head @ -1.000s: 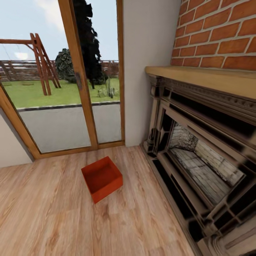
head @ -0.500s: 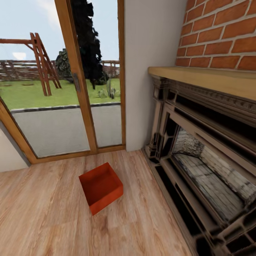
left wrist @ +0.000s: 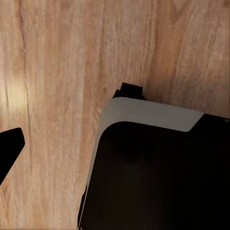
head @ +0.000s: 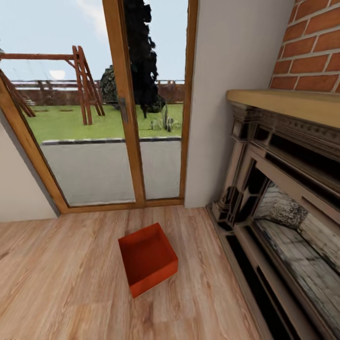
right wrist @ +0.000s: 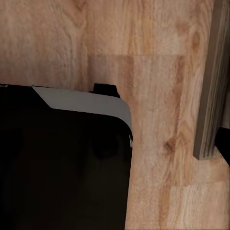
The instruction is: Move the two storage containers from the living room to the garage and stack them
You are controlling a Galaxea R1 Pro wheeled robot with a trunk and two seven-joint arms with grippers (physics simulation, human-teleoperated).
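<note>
— Container first: where is it?

— One orange-red storage container (head: 148, 265) sits on the light wood-plank floor (head: 61, 283) of the living room. It lies open side up and turned at an angle to the planks. Nothing lies inside it.

— Place it against the fireplace.

— It is to the left of the fireplace (head: 283, 222), apart from its dark carved base, with bare planks between them. Beyond the container stand the wood-framed glass doors (head: 123, 108), and a beige wall strip (head: 226, 94) stands between the doors and the fireplace. Above the wooden mantel (head: 293, 101) there is red brick (head: 316, 42). Through the glass I see pavement, grass and a wooden swing frame (head: 82, 80).

— And your grippers?

— My left wrist camera looks down on planks and a black and white part of my own body (left wrist: 158, 167), with a dark tip at the edge. My right wrist camera shows the same kind of panel over planks, next to a grey-brown edge of the fireplace (right wrist: 211, 86). Whether my left gripper or right gripper is spread or pressed together, I cannot tell.
</note>
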